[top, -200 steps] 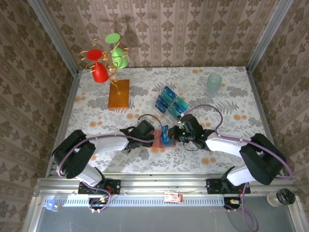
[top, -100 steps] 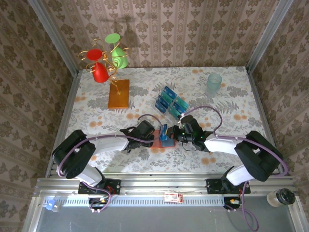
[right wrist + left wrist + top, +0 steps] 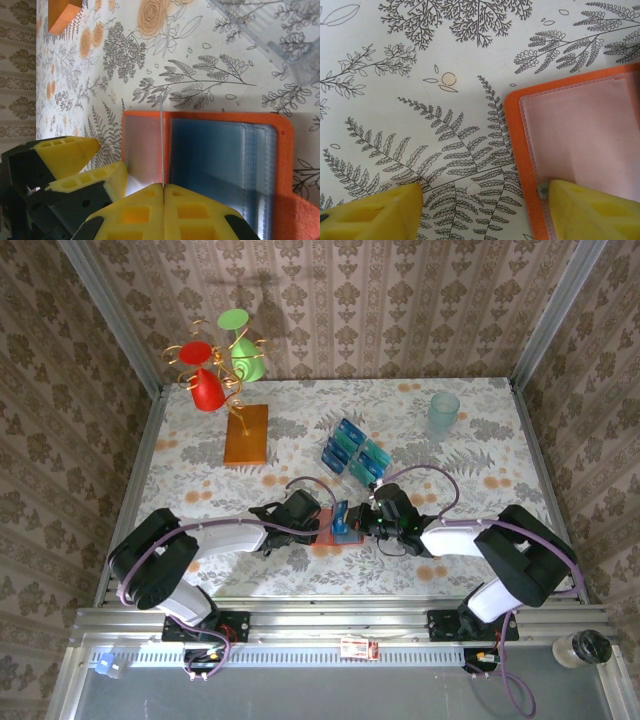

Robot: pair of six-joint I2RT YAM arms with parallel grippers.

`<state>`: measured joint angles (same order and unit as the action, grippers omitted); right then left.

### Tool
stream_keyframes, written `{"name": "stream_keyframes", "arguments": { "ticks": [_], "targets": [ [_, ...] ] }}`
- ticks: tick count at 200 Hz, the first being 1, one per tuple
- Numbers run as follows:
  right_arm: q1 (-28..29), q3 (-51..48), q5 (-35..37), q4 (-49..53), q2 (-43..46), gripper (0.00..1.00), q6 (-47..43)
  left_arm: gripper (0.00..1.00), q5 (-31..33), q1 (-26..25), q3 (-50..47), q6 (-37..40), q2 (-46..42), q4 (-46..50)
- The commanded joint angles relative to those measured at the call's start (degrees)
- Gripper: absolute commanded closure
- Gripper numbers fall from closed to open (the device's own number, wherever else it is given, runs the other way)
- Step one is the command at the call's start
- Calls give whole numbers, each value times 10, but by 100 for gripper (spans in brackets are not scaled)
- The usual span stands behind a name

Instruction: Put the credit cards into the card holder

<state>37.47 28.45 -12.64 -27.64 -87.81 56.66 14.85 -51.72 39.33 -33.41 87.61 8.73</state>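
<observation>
Whatever is printed on the credit cards is too small to read. They show as thin blue and teal rectangles with dark stripes, standing on edge in a clear plastic rack toward the middle of the table.

The card holder lies open on the tablecloth nearer the front, between the two grippers. It is a squarish wallet of matte orange-red material with rounded corners and a stitched border. One half carries a stack of glossy see-through sleeves tinted blue. The other half is lined in smooth pale pink, with a small metal snap at its edge.

The right gripper has its yellow moulded-plastic fingers pressed together, pinching a single card. The card stands upright over the holder, at the line where the pink half meets the sleeves, and from the wrist it appears only as a hairline edge.

The left gripper is spread wide. One finger rests on the pink flap just beside the snap, and the other sits over bare cloth beside the holder.

The cloth is white, printed with fine grey ferns and orange blooms. Farther back lie a flat orange-brown board and a frosted teal cup. Beside the board a gold wire stand bears a red cone and a green cone
</observation>
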Motion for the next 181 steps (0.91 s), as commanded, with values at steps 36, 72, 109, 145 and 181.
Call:
{"name": "stream_keyframes", "arguments": {
  "ticks": [36, 72, 109, 145, 181],
  "targets": [
    [-2, -18, 2, -53, -18, 100, 21, 32, 10, -5, -4, -9, 10, 16],
    [-1, -21, -3, -71, -25, 100, 29, 32, 11, -7, -4, -10, 10, 16],
    [-1, -22, -8, -88, -40, 100, 38, 32, 11, -8, -3, -10, 9, 18],
    [-1, -26, -12, -98, -47, 100, 41, 32, 13, -9, -4, -11, 7, 17],
    [0, -30, -21, -98, -50, 100, 41, 32, 14, -9, -3, -11, 10, 16]
  ]
}}
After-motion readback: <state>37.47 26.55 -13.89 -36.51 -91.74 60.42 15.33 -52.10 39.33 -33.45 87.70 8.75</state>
